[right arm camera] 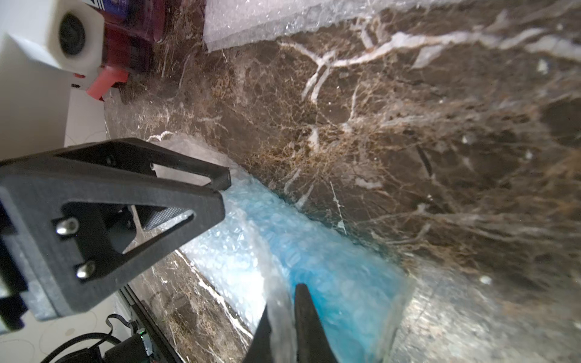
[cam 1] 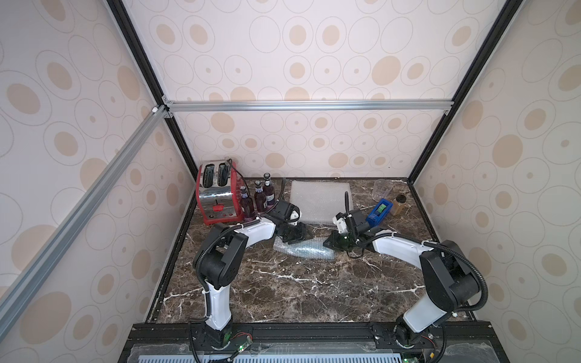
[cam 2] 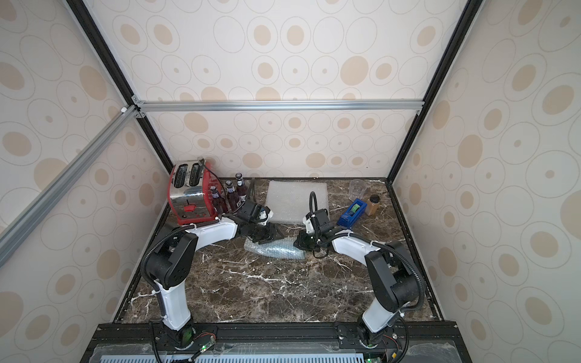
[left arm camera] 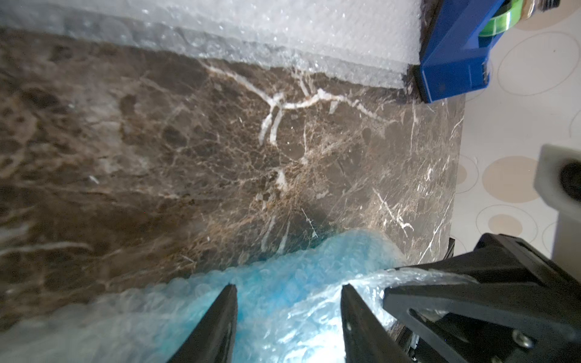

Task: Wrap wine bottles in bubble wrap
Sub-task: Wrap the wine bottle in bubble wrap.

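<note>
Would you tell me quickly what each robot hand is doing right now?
Left hand: open, jaws apart over the clear bubble wrap rolled around the bright blue glass bottle.
Right hand: closed on a flap of that wrap.

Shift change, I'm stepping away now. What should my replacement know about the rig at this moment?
Left gripper: jaws apart astride the wrapped blue wine bottle.
Right gripper: shut on a flap of its bubble wrap.
Done: blue bottle rolled in wrap, lying mid-table.
To do: three purple wine bottles stand bare beside the toaster; spare bubble wrap sheets lie at the back.
</note>
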Motion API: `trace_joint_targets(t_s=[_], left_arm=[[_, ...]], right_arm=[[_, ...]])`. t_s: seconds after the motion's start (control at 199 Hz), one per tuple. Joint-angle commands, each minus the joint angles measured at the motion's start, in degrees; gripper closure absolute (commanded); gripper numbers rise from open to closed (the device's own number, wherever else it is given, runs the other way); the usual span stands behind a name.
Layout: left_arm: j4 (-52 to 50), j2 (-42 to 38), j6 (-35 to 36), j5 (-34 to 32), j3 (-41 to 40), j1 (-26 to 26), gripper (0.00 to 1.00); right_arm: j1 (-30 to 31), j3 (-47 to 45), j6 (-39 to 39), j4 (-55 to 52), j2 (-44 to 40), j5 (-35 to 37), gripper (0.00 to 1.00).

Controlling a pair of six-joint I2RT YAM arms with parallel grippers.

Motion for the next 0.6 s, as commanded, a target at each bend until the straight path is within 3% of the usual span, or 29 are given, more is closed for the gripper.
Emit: trace_joint_targets(t_s=[0.0,0.131,0.346,0.597], left_arm=[[-6.16,1.25,2.41,-0.01,0.32,-0.66,0.49],[-6.64,-0.62,3.02,-0.38,-0.26,-1.12,0.54],[-9.5,-9.39,7.26,-2.02,2.89,-1.36,0.51],[-10.65,-11.55,11.29,-5.89,0.34,-6.32,0.53]], right_arm=[[0.55,-2.42,1.7,-10.23,2.69,1.22,0.87],[0.51,-1.61,1.45,-11.02,2.7,2.52,0.87],[0.53,-0.97,1.31,-10.76,4.01,2.35,0.87],[0.53,-0.59,1.17,-10.49,4.81,2.0,0.88]])
